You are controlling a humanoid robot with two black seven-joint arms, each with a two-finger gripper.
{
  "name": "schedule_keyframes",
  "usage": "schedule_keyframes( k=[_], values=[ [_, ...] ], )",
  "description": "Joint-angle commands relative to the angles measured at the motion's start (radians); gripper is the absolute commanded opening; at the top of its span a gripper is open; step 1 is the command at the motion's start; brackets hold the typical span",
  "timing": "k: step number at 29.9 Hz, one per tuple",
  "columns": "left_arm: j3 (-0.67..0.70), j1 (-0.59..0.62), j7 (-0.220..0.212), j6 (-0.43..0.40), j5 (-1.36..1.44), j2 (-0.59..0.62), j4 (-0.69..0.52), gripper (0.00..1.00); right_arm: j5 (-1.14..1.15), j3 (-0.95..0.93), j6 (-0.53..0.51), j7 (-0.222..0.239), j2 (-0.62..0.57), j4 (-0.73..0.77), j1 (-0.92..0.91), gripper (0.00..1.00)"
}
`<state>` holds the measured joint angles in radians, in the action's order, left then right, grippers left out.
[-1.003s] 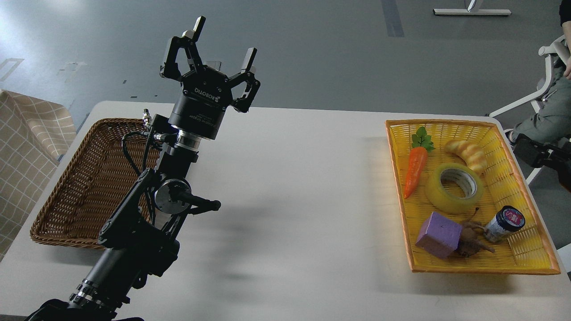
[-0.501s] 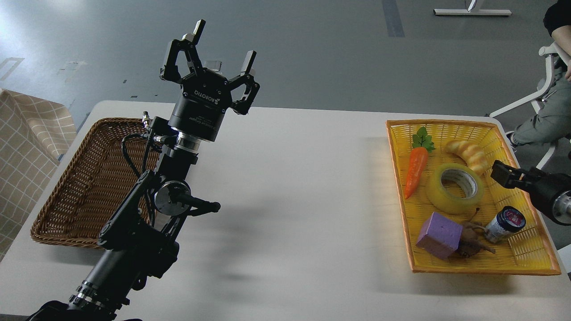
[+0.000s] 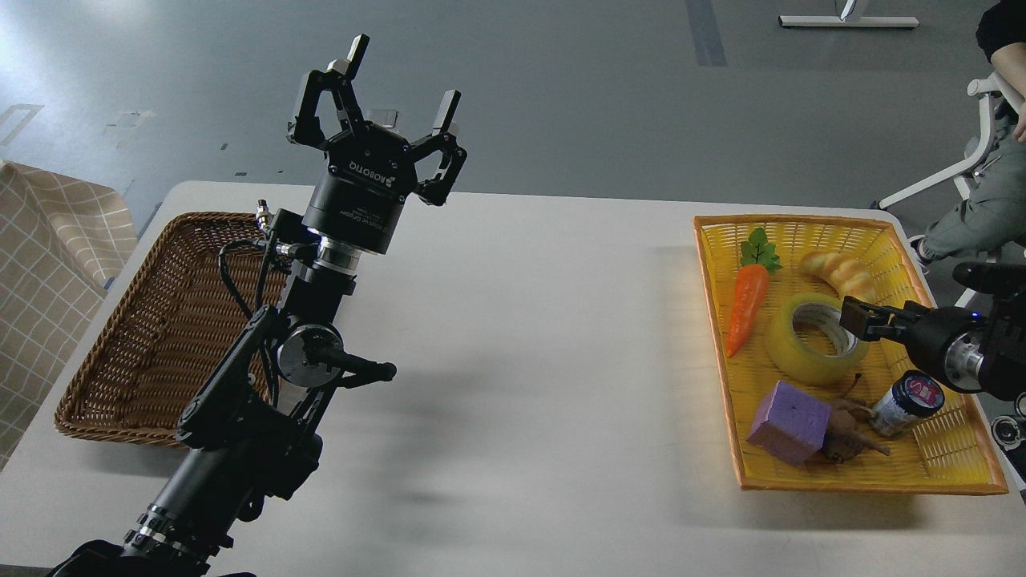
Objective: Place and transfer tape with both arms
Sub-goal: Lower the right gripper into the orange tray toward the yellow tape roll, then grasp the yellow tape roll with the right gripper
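Observation:
The tape, a translucent yellow roll with a pale core, lies flat in the yellow plastic basket at the table's right. My right gripper reaches in from the right edge, its dark tip over the roll's right rim; its fingers cannot be told apart. My left gripper is open and empty, pointing up, held high above the table's left half, far from the tape.
In the yellow basket also lie a carrot, a croissant, a purple block, a small jar and a brown figure. A brown wicker basket stands at the left. A seated person is at the far right.
My right arm has come in from the right edge and moved left, its tip now over the tape's right rim. The left arm has not moved.

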<state>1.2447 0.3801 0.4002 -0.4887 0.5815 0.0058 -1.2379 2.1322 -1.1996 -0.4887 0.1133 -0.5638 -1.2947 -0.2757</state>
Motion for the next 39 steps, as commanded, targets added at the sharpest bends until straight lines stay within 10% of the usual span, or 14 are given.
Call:
schedule_keyframes(
  k=[1, 26, 39],
  values=[
    [0.001, 0.000, 0.000, 0.000, 0.000, 0.002, 0.000, 0.98, 0.000, 0.024, 0.000, -0.001, 0.001, 0.026, -0.010, 0.78],
    [0.001, 0.002, 0.000, 0.000, -0.002, 0.003, 0.002, 0.98, 0.002, 0.052, 0.000, 0.000, 0.047, 0.092, -0.026, 0.78],
    [0.001, 0.002, 0.000, 0.000, -0.003, 0.003, 0.002, 0.98, 0.002, 0.054, 0.000, 0.013, 0.047, 0.135, -0.023, 0.51]
  ],
)
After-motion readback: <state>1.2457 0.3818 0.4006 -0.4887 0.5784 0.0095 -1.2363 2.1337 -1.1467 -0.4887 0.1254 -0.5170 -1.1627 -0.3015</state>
